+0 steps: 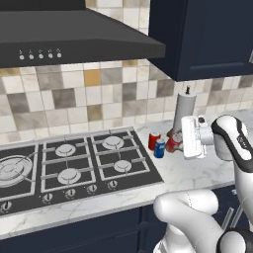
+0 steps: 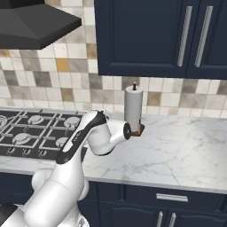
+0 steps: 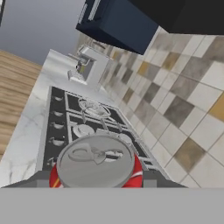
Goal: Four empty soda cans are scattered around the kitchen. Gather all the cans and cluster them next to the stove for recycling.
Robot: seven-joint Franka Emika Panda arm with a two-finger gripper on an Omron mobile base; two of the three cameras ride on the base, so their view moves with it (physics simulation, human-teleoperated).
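My gripper (image 1: 177, 144) is shut on a red soda can (image 1: 172, 144), which sits low at the counter just right of the stove (image 1: 74, 163). In the hand view the can's silver top (image 3: 96, 159) sits close up between my fingertips (image 3: 154, 179), with the stove's burners (image 3: 83, 118) beyond it. Two more soda cans stand beside it by the stove's right edge: a red one (image 1: 154, 140) and a blue one (image 1: 159, 148). I cannot tell whether the held can rests on the marble. In the right base view my arm hides the cans.
A tall white paper towel roll (image 1: 185, 109) (image 2: 133, 109) stands just behind the hand against the tiled wall. The range hood (image 1: 74, 42) hangs over the stove and navy wall cabinets (image 1: 207, 39) hang above. White marble counter (image 2: 177, 150) runs to the right.
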